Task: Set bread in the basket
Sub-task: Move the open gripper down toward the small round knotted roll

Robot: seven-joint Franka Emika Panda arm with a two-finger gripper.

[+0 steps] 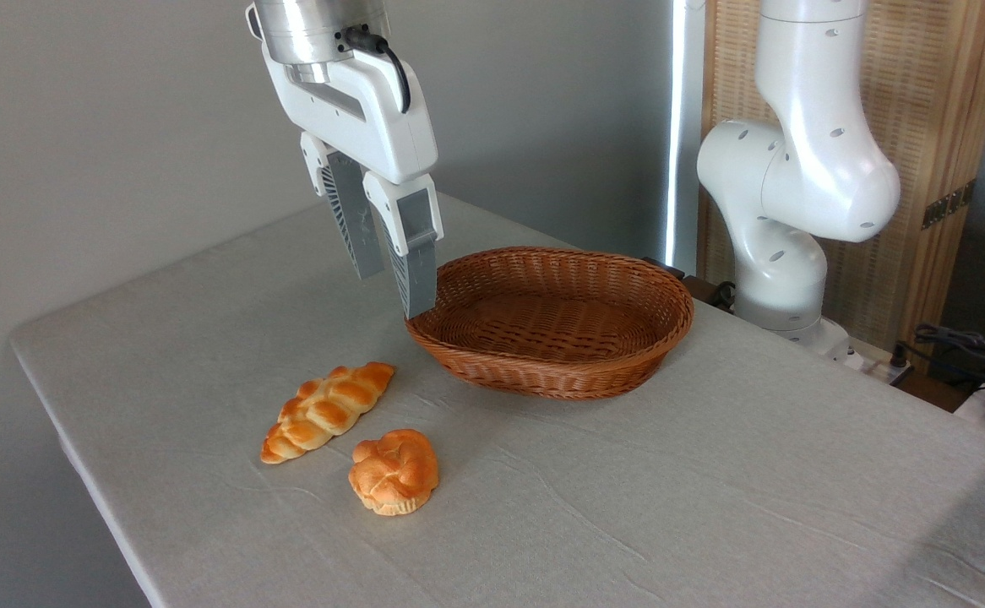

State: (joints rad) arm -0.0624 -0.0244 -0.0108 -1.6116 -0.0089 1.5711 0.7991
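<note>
Bun [394, 470] lay nearest cam, on cloth-covered table [712, 490] toward its front-left edge, upright on paler base, nothing touching it. Loaf [328, 410] sat just beside it, to the left and further back, apart by a small gap; prob. a distractor. Basket [550, 322] stood empty further back, mid-table, well apart from bun. Gripper [388, 283] hung above table w/ fingers pointing down, tips just by basket's left rim in the pic; whether over rim or in front of it, couldn't tell. Fingers were fully open, holding nothing. Judged: pick not yet begun, arm needs to travel toward front edge to reach bun. Wrist cut off at top; arm base in frame at right.
</note>
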